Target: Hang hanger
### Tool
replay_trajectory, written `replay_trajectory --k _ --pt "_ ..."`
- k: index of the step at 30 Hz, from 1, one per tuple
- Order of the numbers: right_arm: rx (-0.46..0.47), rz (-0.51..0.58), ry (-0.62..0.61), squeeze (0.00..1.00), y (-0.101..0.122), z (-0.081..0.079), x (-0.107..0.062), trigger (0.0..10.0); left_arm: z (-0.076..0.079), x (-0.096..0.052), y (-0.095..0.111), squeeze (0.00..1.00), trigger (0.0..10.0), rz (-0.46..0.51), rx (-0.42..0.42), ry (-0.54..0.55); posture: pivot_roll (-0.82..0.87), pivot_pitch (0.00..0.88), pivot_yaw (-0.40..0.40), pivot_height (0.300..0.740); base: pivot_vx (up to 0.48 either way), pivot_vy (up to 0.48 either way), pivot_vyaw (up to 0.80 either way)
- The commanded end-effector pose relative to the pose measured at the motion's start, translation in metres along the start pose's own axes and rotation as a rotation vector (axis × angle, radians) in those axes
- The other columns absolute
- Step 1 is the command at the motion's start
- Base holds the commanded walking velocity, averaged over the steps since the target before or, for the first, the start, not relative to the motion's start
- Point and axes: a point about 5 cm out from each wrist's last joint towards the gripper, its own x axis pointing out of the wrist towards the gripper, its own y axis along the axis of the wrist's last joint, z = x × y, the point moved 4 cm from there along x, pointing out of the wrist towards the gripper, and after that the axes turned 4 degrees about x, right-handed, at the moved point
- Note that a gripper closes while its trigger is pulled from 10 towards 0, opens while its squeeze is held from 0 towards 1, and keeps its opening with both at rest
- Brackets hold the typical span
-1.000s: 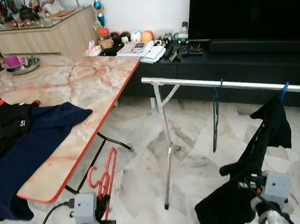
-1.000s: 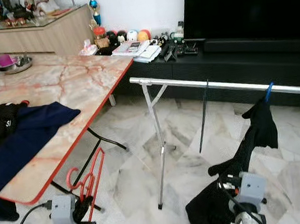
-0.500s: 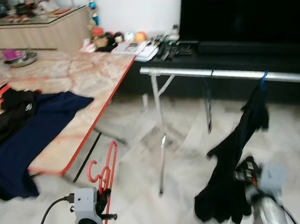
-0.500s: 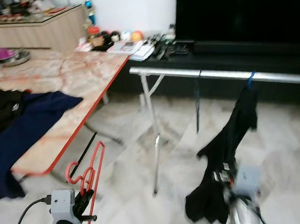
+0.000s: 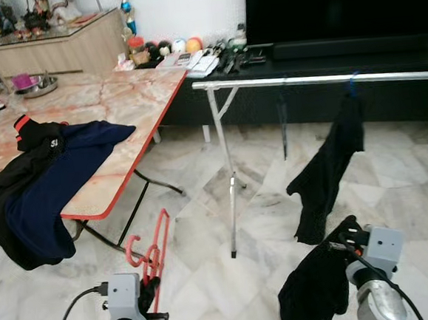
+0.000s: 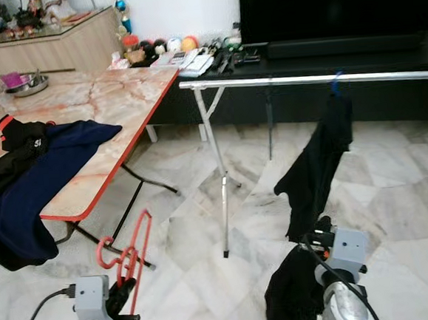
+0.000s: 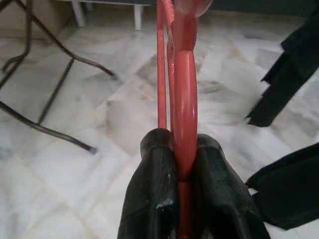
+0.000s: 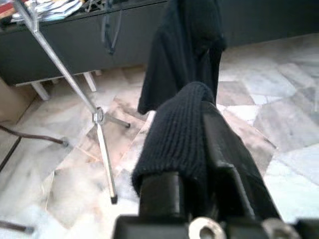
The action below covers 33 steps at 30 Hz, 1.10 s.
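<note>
A red plastic hanger (image 5: 155,245) stands upright in my left gripper (image 5: 146,291), low at the left. In the left wrist view the gripper (image 7: 180,149) is shut on the hanger's red bar (image 7: 183,99). My right gripper (image 5: 346,241) is low at the right, shut on black knitted cloth (image 8: 182,124) that drapes over its fingers and bunches below (image 5: 313,289). Ahead runs a silver clothes rail (image 5: 319,80) on a folding stand. A black garment (image 5: 331,158) hangs from it on a blue hook, and a thin dark hanger (image 5: 283,125) hangs beside it.
A marble-topped table (image 5: 120,93) with a red edge stands at the left, with navy and black clothes (image 5: 46,188) draped over its near end. A dark TV console (image 5: 353,45) with clutter runs behind the rail. Marble floor lies between me and the rail.
The whole view has shifted: table and rail look farther off and more of the floor shows. Both grippers keep their hold, the left on the hanger and the right on the black cloth.
</note>
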Motion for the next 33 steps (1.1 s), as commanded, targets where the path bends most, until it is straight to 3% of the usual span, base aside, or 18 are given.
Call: replay_trajectory --k 1,11,19,29,30,31,32,33 --pt "0.017 0.035 0.034 0.00 0.010 -0.014 0.004 10.0 -0.006 -0.003 0.002 0.00 10.0 0.003 0.014 0.003 0.07 0.000 0.045 0.740 -0.285 0.000 0.00" --pt "-0.027 0.029 0.073 0.00 0.018 -0.025 0.014 10.0 -0.006 -0.001 0.007 0.00 10.0 0.004 0.029 -0.020 0.07 0.011 0.043 0.740 -0.285 0.000 0.00" --pt "-0.038 0.044 0.080 0.00 0.030 -0.031 0.021 10.0 0.000 -0.001 0.005 0.00 10.0 -0.041 0.087 -0.087 0.08 0.030 0.051 0.740 0.000 0.000 0.00" --pt "-0.168 -0.036 0.125 0.00 0.040 -0.045 0.042 10.0 0.023 0.008 0.028 0.00 10.0 -0.072 0.209 -0.348 0.09 0.043 0.054 0.740 0.000 0.000 0.00" --pt "-0.203 -0.055 0.148 0.00 0.040 -0.049 0.045 10.0 0.030 0.007 0.029 0.00 10.0 -0.099 0.233 -0.419 0.09 0.040 0.055 0.740 0.000 0.000 0.00" --pt "-0.203 -0.055 0.148 0.00 0.040 -0.049 0.045 10.0 0.030 0.007 0.029 0.00 10.0 -0.099 0.233 -0.419 0.09 0.040 0.055 0.740 0.000 0.000 0.00" --pt "-0.260 -0.086 0.194 0.00 0.041 -0.057 0.051 10.0 0.040 0.003 0.030 0.00 10.0 -0.143 0.277 -0.545 0.09 0.035 0.057 0.740 0.000 0.000 0.00" --pt "-0.280 -0.093 0.206 0.00 0.041 -0.059 0.052 10.0 0.043 0.001 0.031 0.00 10.0 -0.159 0.288 -0.581 0.09 0.033 0.057 0.740 0.000 0.000 0.00"
